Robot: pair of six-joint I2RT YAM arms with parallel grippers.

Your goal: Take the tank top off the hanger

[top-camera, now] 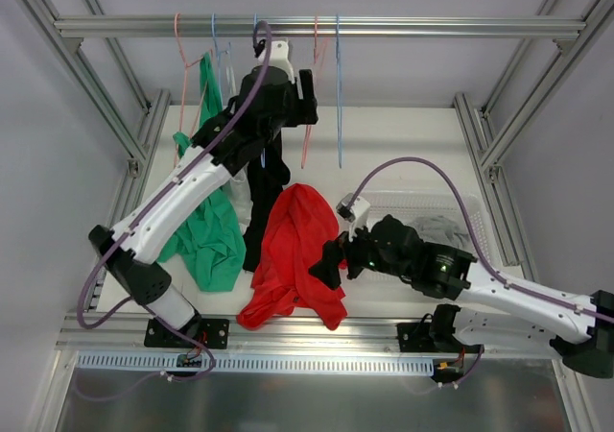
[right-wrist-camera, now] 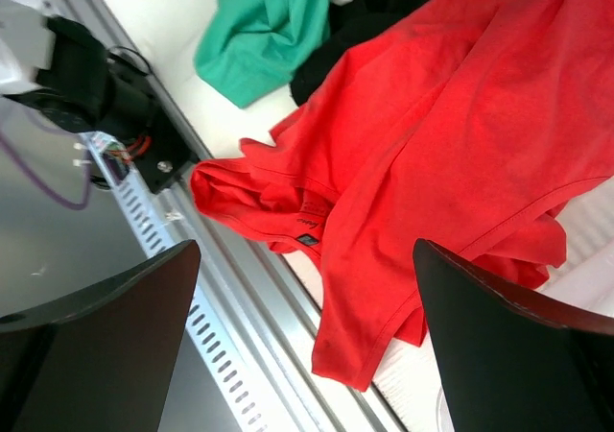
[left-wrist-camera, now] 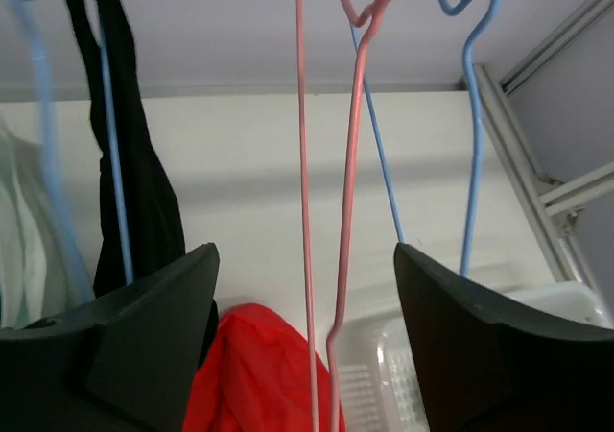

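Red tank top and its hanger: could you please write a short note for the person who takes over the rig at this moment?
Left gripper: open, up at the rail, one finger on each side of the bare pink hanger, not gripping it.
Right gripper: open, empty, low over the red tank top.
Things: the red tank top lies crumpled on the table near the front edge; the pink hanger hangs on the rail.
Done: the top looks fully off the hanger.
Left: probably to grip the top with the right gripper, then draw both arms back. The green garment and black garment hang beside it, untouched.
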